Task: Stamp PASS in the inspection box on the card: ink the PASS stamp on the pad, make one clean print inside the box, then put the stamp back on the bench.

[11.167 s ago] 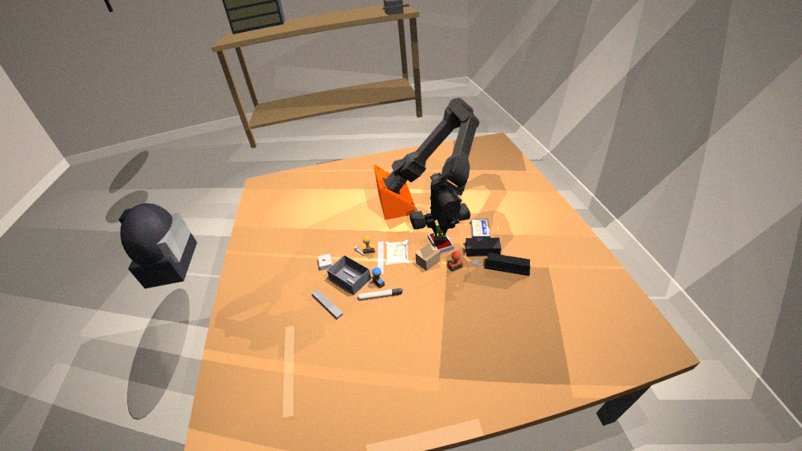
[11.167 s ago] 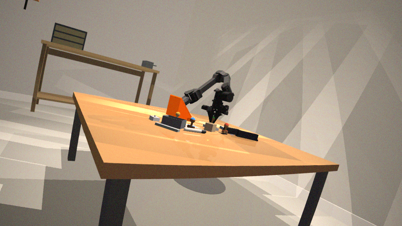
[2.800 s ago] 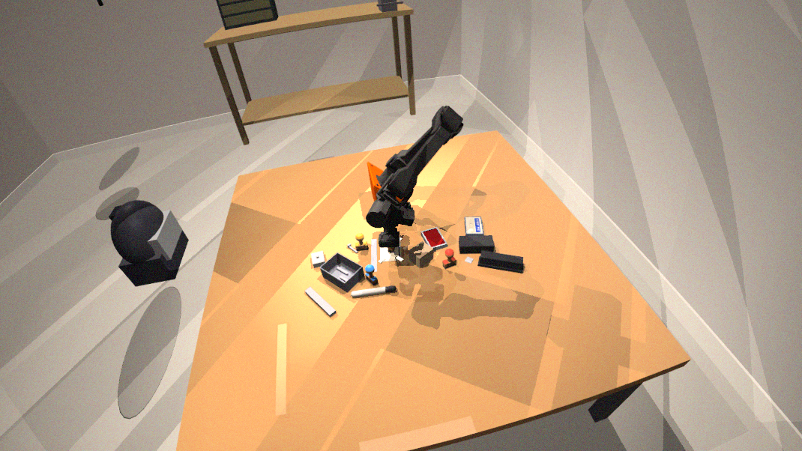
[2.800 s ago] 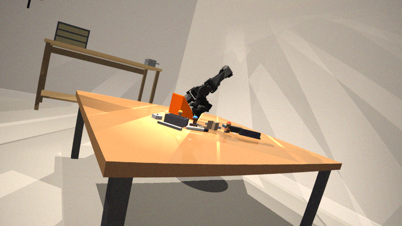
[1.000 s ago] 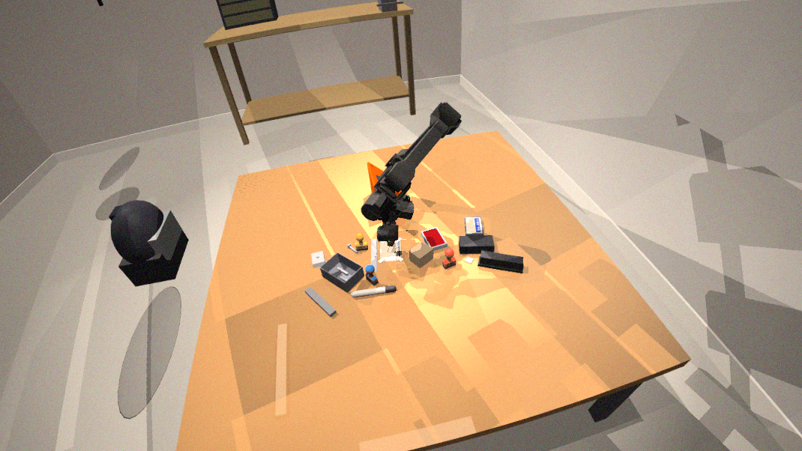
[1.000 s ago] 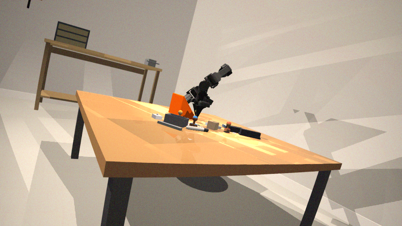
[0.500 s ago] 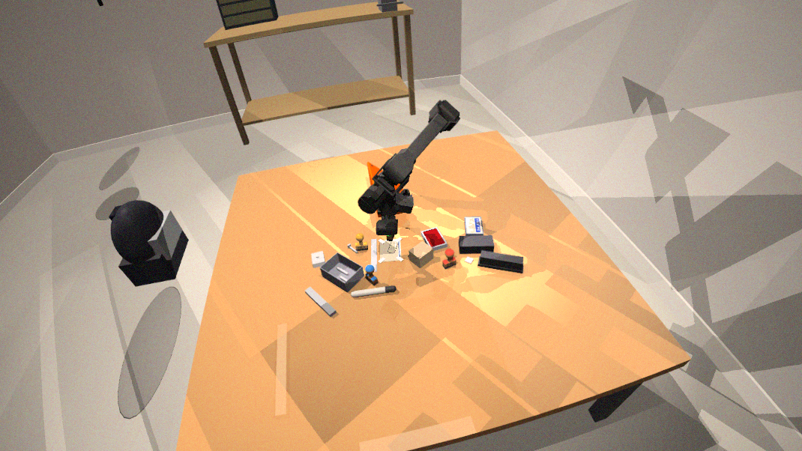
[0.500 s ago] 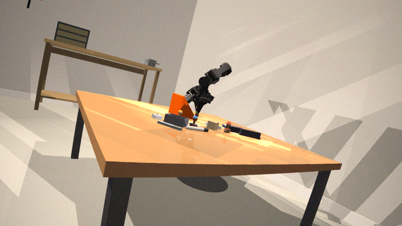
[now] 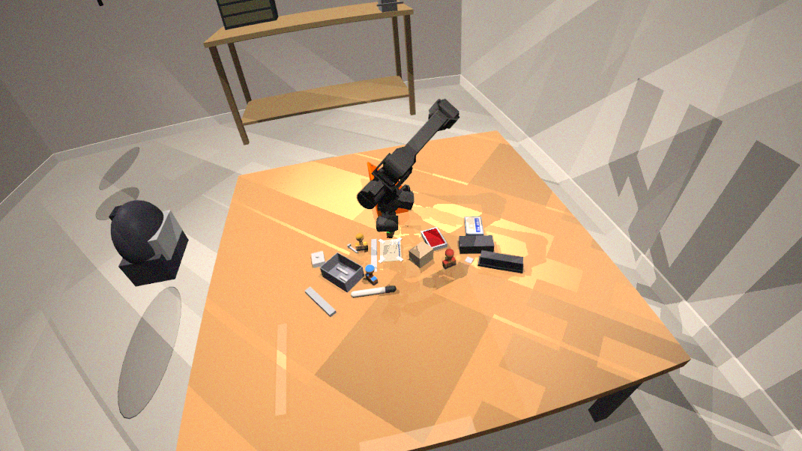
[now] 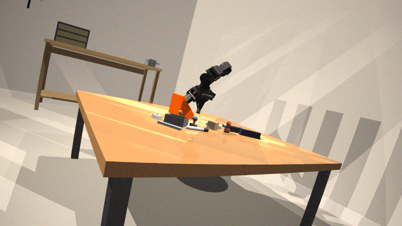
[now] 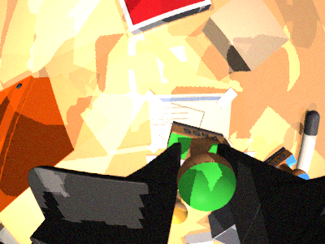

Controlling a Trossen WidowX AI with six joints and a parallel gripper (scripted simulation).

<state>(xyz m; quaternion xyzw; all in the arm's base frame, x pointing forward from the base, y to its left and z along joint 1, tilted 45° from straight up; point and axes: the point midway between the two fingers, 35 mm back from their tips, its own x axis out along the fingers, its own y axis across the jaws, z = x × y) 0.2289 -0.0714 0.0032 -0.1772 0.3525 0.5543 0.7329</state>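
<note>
My gripper [image 9: 390, 231] [image 10: 198, 108] [image 11: 198, 150] is shut on the PASS stamp [image 11: 207, 187] [image 10: 198, 111], holding its brown neck below the green knob. In the exterior view the stamp hangs above the bench. The white card [image 9: 383, 256] [image 11: 217, 111] lies below it, with tape at its corners. In the wrist view the stamp covers the card's lower part and part of a thin outlined box [image 11: 204, 115]. No clear print shows in the visible part; the rest is hidden. The red ink pad [image 9: 433, 237] [image 11: 166, 10] lies open beside the card.
A tan block [image 9: 420, 255] [image 11: 252, 32] stands between card and red-topped stamp [image 9: 448, 258]. Blue-topped [image 9: 370, 274] and yellow-topped [image 9: 360, 242] stamps, a grey tray [image 9: 342, 272] and a marker [image 9: 372, 291] are near the card. Two dark cases [image 9: 476, 243] [image 9: 501, 261] lie beyond the pad.
</note>
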